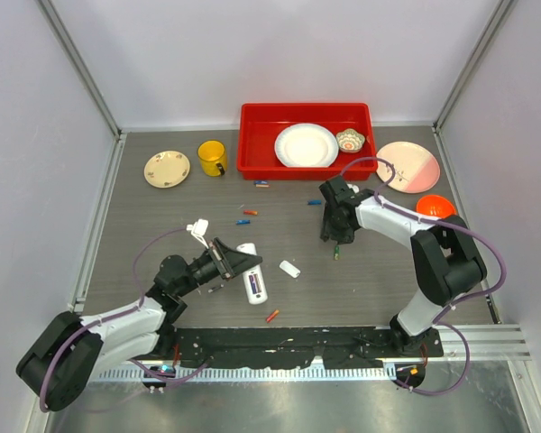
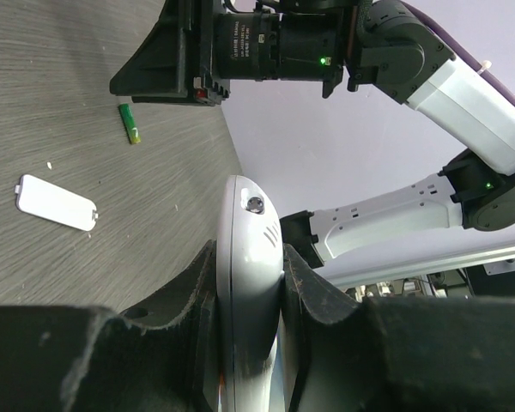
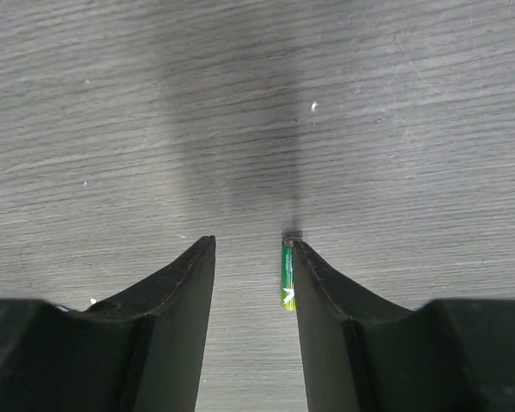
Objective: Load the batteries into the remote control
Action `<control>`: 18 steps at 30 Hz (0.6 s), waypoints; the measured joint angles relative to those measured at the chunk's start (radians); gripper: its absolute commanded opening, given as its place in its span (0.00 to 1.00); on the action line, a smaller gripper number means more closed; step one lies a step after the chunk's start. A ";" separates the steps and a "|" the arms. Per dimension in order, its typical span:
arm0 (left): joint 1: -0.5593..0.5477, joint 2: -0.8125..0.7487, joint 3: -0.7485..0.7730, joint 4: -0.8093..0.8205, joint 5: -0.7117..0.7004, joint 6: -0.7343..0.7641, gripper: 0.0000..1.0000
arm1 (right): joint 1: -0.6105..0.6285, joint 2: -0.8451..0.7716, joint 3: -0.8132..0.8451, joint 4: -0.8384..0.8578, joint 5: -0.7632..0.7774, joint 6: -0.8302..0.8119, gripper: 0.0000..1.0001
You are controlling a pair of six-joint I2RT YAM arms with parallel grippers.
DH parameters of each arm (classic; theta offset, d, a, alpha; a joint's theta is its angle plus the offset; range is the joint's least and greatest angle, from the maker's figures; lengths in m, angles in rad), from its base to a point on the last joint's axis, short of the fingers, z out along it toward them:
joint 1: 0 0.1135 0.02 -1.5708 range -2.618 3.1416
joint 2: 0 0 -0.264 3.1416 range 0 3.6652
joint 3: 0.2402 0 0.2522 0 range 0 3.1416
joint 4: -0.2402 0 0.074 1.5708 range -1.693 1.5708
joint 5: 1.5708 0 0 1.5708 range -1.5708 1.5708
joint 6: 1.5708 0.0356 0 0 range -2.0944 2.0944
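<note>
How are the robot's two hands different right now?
The left gripper is clamped on the remote control; the right gripper stands open, a green battery on the table below its fingers. The right gripper points straight down at the table; the left gripper points along it. Both are black with two fingers.

Bright, even overhead light in all 3 views.
The top view is sharp, with faint soft shadows on the table point(image 1: 370, 280). In the right wrist view a diffuse dark shadow streaks up the wood ahead of the right gripper point(image 3: 251, 243); both wrist foregrounds are black, underexposed and slightly soft.
</note>
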 measured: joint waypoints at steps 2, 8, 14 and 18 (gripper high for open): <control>-0.003 0.008 0.000 0.008 0.000 0.000 0.00 | 0.000 0.000 -0.003 -0.006 0.002 -0.007 0.47; -0.010 0.040 0.000 0.037 0.001 0.001 0.00 | 0.000 0.002 -0.006 -0.016 0.005 -0.024 0.47; -0.014 0.055 0.000 0.049 0.001 0.001 0.00 | 0.000 0.006 -0.015 -0.025 0.022 -0.038 0.47; -0.016 0.063 0.000 0.056 0.000 0.001 0.00 | 0.000 0.006 -0.034 -0.029 0.028 -0.043 0.47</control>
